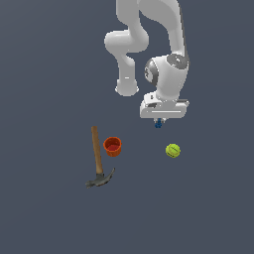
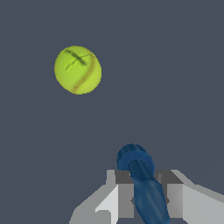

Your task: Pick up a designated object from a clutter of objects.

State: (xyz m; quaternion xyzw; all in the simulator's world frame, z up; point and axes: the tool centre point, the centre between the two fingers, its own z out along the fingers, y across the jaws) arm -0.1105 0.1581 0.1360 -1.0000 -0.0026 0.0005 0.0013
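The tiny dark-blue clamp piece [image 1: 158, 124] hangs just under my gripper [image 1: 158, 121], above the floor. In the wrist view the blue clamp piece [image 2: 142, 179] sits between the two grey fingers [image 2: 124, 197], which are closed against it. The yellow-green softball lies on the floor below and to the exterior view's right of the gripper; it also shows in the wrist view [image 2: 78, 70]. The orange-red cup [image 1: 113, 146] stands upright to the exterior view's left. The wooden-handled claw hammer [image 1: 97, 158] lies beside the cup.
The dark grey floor [image 1: 49, 213] spreads all around. The white arm [image 1: 163, 59] reaches down from the top of the exterior view.
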